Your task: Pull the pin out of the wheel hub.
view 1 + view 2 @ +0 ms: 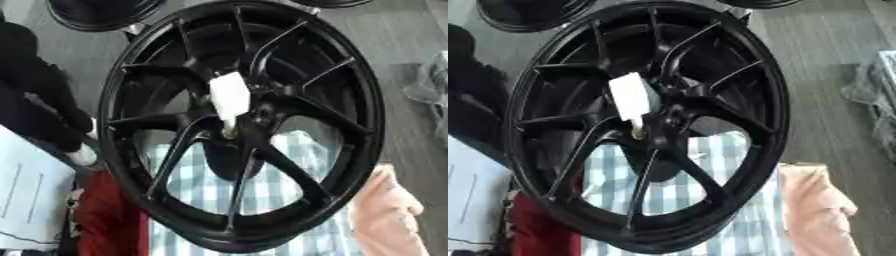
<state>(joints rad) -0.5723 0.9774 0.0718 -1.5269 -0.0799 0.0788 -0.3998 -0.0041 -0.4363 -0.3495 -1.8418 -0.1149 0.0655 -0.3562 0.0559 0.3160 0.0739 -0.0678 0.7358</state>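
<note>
one large black wheel hub (241,125) fills the middle of both views, standing tilted, its thin spokes running from the rim to the centre. parts of two more black wheels (103,14) show at the top edge. one white pin (230,98), a blocky white piece with a small brassy tip at its lower end, sits at the hub's centre where the spokes meet. through the spokes shows a blue-and-white checked cloth (201,185); a pink cloth (385,210) lies just right of the rim, a red one (109,220) at the lower left, and a white sheet (31,200) at the left edge. a dark shape (35,95) stands left of the rim, maybe an arm. neither hand can be made out, so whether they are open or closed cannot be told.
</note>
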